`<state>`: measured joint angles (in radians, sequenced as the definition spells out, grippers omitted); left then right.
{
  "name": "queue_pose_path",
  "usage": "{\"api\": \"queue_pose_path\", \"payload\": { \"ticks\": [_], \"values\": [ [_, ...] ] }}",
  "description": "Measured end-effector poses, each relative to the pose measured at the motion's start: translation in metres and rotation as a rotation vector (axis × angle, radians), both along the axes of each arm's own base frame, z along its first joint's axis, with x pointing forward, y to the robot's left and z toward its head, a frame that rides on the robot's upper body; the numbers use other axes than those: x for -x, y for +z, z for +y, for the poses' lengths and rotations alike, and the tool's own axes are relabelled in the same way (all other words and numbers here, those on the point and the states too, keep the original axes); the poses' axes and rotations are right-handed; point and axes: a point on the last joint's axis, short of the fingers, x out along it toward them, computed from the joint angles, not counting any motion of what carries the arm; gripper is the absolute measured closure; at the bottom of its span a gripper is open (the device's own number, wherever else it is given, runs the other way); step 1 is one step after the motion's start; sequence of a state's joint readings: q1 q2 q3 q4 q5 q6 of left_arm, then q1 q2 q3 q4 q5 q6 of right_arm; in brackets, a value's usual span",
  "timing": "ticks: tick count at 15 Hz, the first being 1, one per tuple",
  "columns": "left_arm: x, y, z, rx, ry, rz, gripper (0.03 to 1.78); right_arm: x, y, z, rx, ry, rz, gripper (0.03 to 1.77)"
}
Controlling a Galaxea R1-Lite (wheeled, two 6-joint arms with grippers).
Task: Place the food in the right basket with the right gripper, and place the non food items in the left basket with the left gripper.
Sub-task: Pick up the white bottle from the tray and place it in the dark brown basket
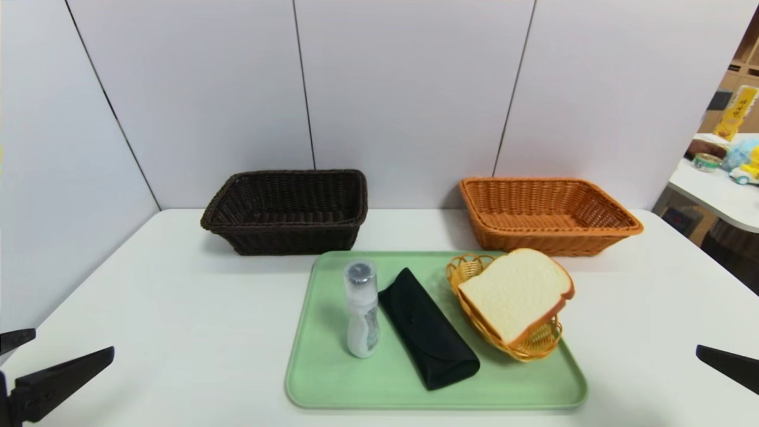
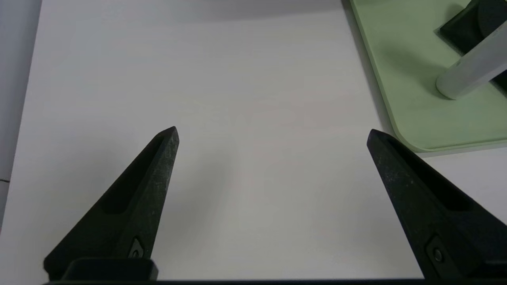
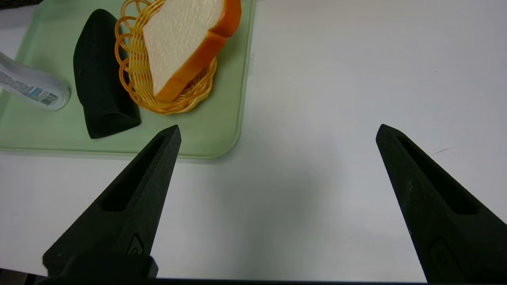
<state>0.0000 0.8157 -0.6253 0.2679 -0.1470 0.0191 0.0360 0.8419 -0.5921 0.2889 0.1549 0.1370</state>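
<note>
Left gripper [image 2: 273, 128] is held above the white table [image 1: 201, 332] at its left side, fingers spread wide, nothing gripped. Dark brown basket [image 1: 290, 207]: woven, deep, roughly rectangular with a thick rim, set at the back left by the grey-white panels [image 1: 409, 89]. Open tabletop is left between the left gripper and the green tray [image 1: 320, 379], whose corners are rounded and edge is low and raised. On the tray, left to right: white translucent bottle [image 1: 362, 314], grey cap, printed label, stood upright; black glasses case [image 1: 427, 332], soft and long, laid diagonally just beside it; small yellow wicker dish [image 1: 536, 350], oval with a looped rim. Bread slice [image 1: 519, 290], thick, pale and porous with an orange-brown crust, is propped tilted in the dish and overhangs its rim. Both non-food items are flanked on the right by the dish. Orange basket [image 1: 548, 222], woven with a flared rim, is set behind the bread. Bare table is left right of the tray. Right gripper [image 3: 279, 126] is held above the table's right side, fingers spread wide, nothing gripped.
</note>
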Motion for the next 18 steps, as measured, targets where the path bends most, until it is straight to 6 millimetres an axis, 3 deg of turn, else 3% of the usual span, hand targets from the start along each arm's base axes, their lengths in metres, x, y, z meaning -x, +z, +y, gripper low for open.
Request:
{"api": "queue_pose_path", "payload": {
  "ticks": [5, 10, 18],
  "values": [
    [-0.047, 0.009, -0.003, 0.067, -0.122, 0.097, 0.12, -0.037, 0.02, 0.004, -0.07, 0.103, 0.088, 0.1],
    [-0.093, 0.002, -0.014, 0.109, -0.24, 0.156, 0.12, -0.067, 0.019, 0.008, -0.113, 0.145, 0.171, 0.1],
    [-0.114, -0.007, -0.071, 0.083, -0.556, 0.161, 0.12, -0.086, 0.015, 0.011, 0.047, 0.323, 0.152, 0.1]
  ]
}}
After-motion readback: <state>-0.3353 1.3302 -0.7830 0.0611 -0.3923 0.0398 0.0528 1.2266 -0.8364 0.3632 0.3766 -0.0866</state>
